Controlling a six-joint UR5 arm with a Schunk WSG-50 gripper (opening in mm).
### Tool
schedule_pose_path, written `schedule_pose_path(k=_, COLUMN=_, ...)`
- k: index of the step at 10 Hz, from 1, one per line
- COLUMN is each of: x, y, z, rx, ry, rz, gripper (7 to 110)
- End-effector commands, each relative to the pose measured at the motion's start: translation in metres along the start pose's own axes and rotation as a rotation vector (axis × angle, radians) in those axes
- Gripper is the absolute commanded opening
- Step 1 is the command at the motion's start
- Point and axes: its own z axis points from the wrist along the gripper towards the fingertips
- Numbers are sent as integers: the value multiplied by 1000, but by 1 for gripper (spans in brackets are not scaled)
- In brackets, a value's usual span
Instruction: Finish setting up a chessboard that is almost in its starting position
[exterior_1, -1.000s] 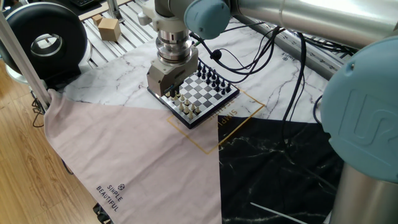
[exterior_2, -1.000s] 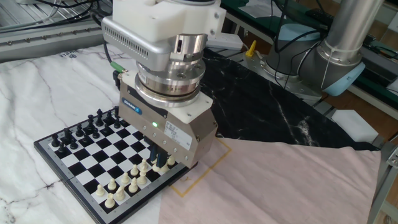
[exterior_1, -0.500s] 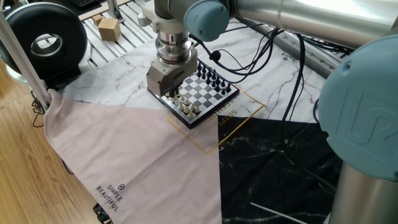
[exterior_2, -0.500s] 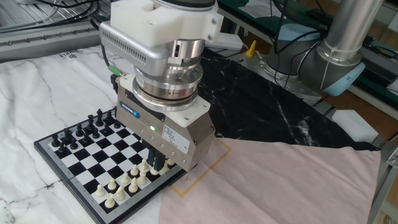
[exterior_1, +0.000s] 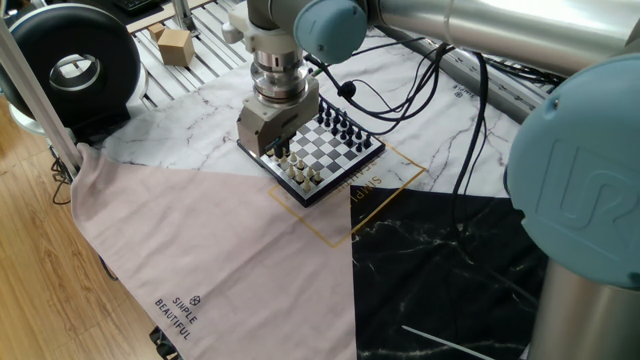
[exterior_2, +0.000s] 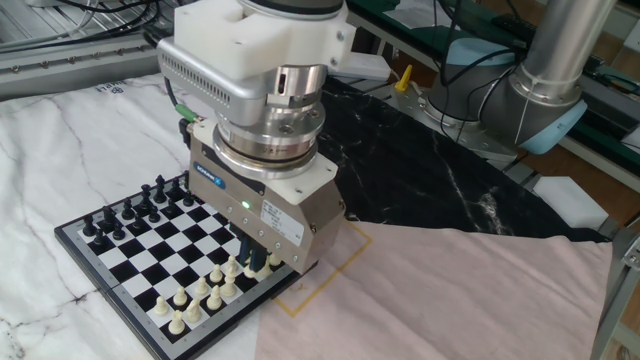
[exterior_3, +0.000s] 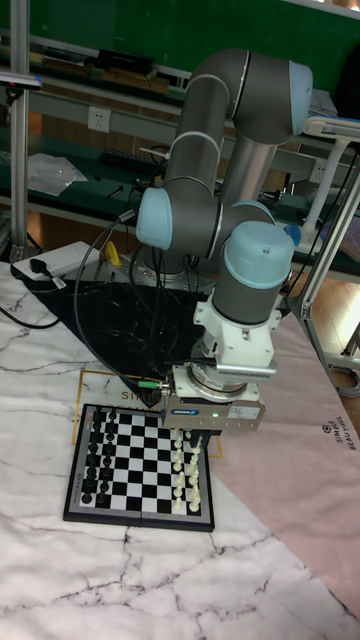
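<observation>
— Chessboard (exterior_2: 120, 268) status, please: where is it sitting, and what is changing?

— It is lying flat on the white marble cloth (exterior_1: 190, 115), with one corner reaching toward the pink cloth (exterior_1: 200, 260). The black pieces (exterior_2: 140, 203) are standing along the far edge, the cream pieces (exterior_2: 205, 290) along the near edge. I am holding the gripper (exterior_2: 253, 262) low over the cream end, at the corner next to the pink cloth.

— Compared with one second ago?

— The gripper body is sitting slightly lower than before over the cream rows. In the last half second it is almost not moving. The pieces I can see are standing as they were.

— Is it carrying something?

— The fingers (exterior_2: 247, 255) are standing narrow and dark among the cream pieces, but I cannot tell whether a piece is between them; they are showing below the housing, with a cream piece at their tips.

— Meaning for the task?

— I am judging that I am settling on one square in the cream rows, either placing or picking.
</observation>
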Motion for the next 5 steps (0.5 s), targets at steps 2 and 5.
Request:
schedule_pose_path(k=2, x=-4, y=-4, z=5, rx=2, ry=-8, rz=16, gripper=7)
schedule_pose_path(k=5, x=-5, y=-6, z=9, rx=8, ry=-8, rz=13, gripper=7)
